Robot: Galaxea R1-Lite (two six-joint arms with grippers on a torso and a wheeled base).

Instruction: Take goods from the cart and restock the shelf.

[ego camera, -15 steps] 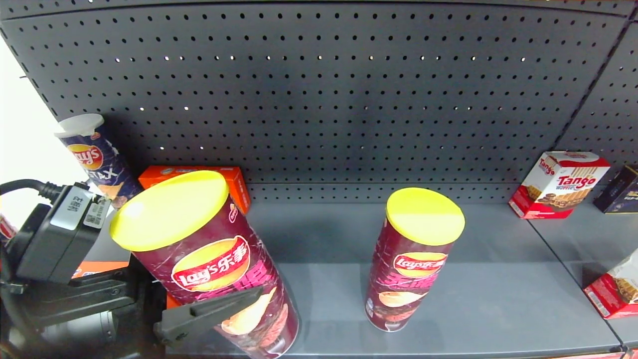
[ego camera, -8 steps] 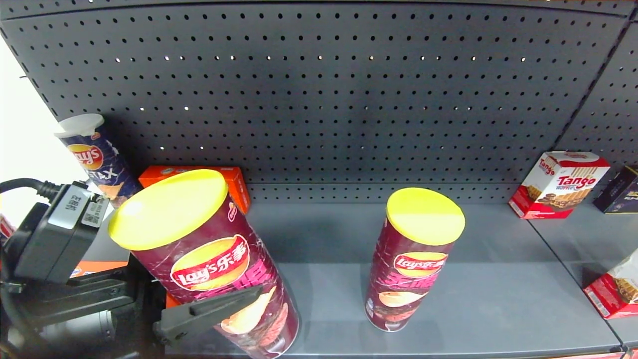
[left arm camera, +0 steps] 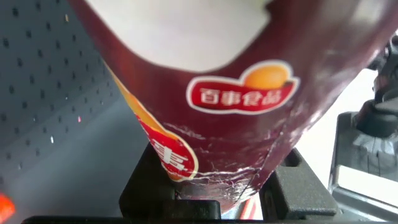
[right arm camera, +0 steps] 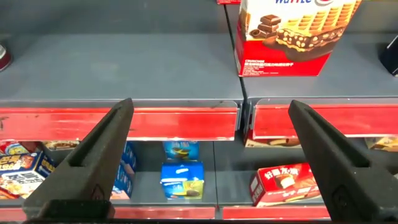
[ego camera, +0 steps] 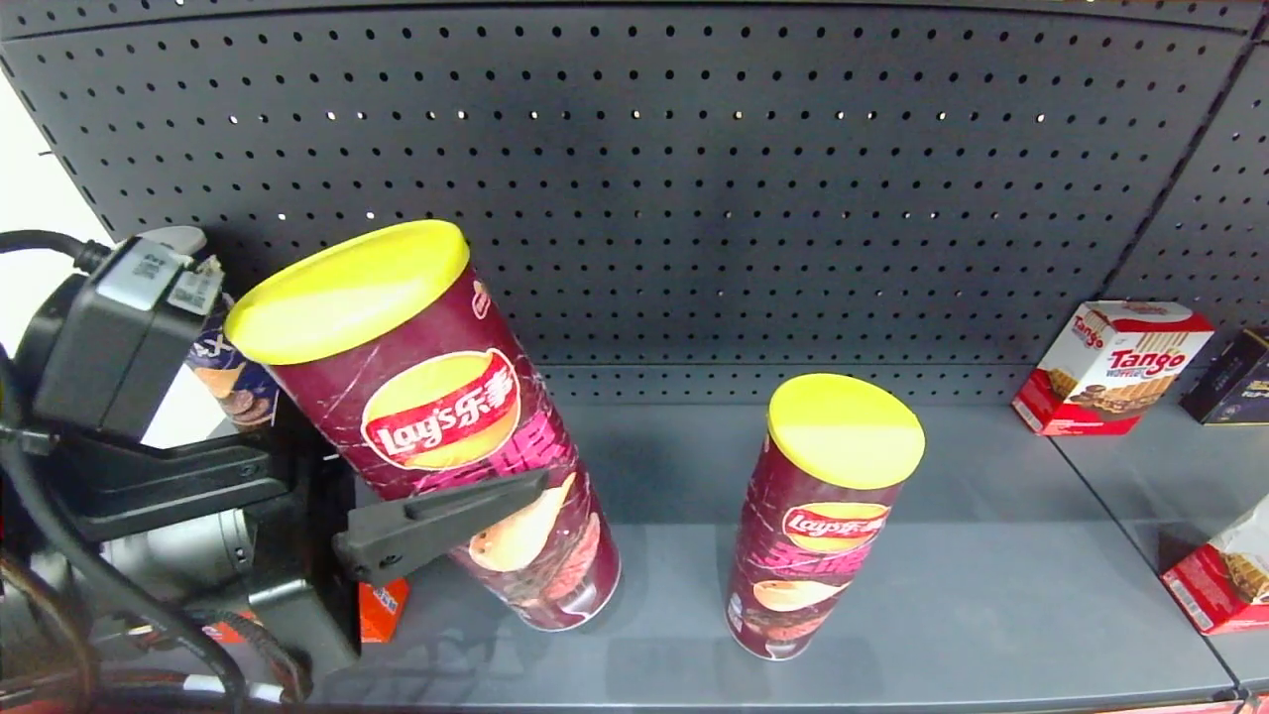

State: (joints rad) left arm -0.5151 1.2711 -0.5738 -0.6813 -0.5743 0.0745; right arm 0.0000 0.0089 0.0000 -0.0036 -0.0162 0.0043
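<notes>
A maroon chip can (ego camera: 436,426) with a yellow lid (ego camera: 347,288) leans tilted over the left part of the grey shelf (ego camera: 991,555). My left gripper (ego camera: 466,506) is shut on its lower body; one dark finger (ego camera: 436,526) crosses the front. The left wrist view has the same can (left arm camera: 249,93) close up, held at the left gripper (left arm camera: 211,193). A second matching can (ego camera: 813,516) stands upright mid-shelf, apart from the held one. My right gripper (right arm camera: 210,106) hangs open and holds nothing, in front of the shelf's red edge strip (right arm camera: 180,121).
A dark pegboard (ego camera: 694,178) backs the shelf. A blue can (ego camera: 233,372) and an orange box (ego camera: 382,610) sit partly hidden behind the left arm. A wafer box (ego camera: 1115,367) (right arm camera: 286,37) stands at the right, a red box (ego camera: 1224,580) nearer the front. Lower shelves hold packets (right arm camera: 180,180).
My left gripper has risen and moved toward the pegboard with the can, which now covers an orange box behind it. The standing can has not moved.
</notes>
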